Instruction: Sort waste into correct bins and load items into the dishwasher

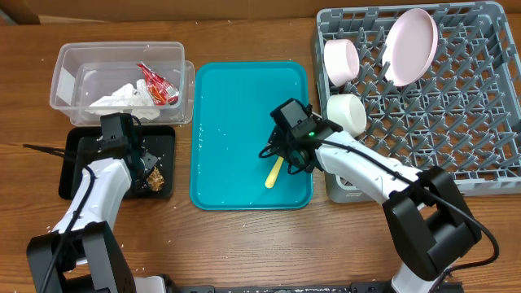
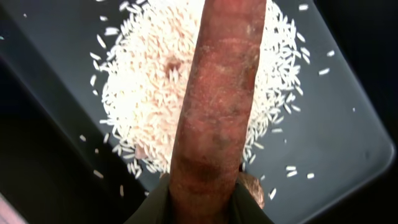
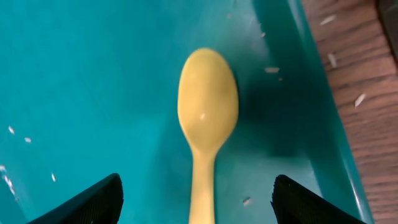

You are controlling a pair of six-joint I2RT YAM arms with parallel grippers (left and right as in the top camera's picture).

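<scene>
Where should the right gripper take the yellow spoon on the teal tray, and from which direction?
Take the spoon by its narrow handle, descending from above: it lies flat on the teal tray, and the open right gripper straddles the handle crosswise.

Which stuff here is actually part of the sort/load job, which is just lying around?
Job: spoon, dish rack, plate, bowl, cup, clear tub, black tray, rice, food stick, wrapper, paper.
Lying about: teal tray, table.
</scene>
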